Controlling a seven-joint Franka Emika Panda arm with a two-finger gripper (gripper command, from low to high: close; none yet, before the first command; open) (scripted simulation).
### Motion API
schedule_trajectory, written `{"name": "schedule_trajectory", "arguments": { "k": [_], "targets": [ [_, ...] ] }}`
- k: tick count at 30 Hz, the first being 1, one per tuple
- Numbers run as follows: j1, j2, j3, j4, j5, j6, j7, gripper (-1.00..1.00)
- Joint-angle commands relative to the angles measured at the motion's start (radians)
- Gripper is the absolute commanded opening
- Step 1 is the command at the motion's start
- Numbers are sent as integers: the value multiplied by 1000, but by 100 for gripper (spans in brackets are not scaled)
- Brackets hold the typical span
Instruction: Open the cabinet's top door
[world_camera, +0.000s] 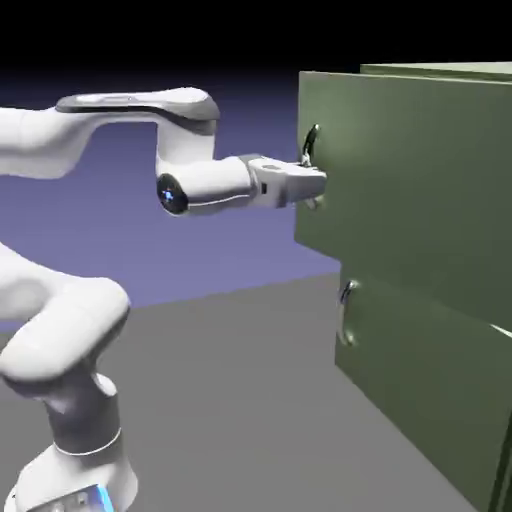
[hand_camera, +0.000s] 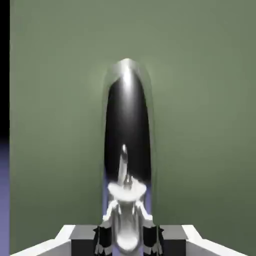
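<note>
Two fingers (hand_camera: 102, 235) of my claw (world_camera: 318, 180) are clamped on the dark curved handle (hand_camera: 127, 125) of the top door (world_camera: 420, 170), which stands slightly ajar from the olive-green cabinet (world_camera: 440, 90), above the lower panel (world_camera: 420, 380).

You see the cabinet (world_camera: 420, 260) at frame right, the top door (world_camera: 400, 170) above the lower panel (world_camera: 420, 390), the gripper (world_camera: 318, 180) at its handle (world_camera: 311, 146).
</note>
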Motion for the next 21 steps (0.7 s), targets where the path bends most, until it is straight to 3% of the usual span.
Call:
{"name": "schedule_trajectory", "arguments": {
  "k": [1, 11, 21],
  "targets": [
    [24, -19, -36, -27, -37, -20, 12, -100],
    [142, -206, -399, -217, -457, -245, 130, -100],
    [98, -276, -761, -259, -859, -503, 185, -100]
  ]
}}
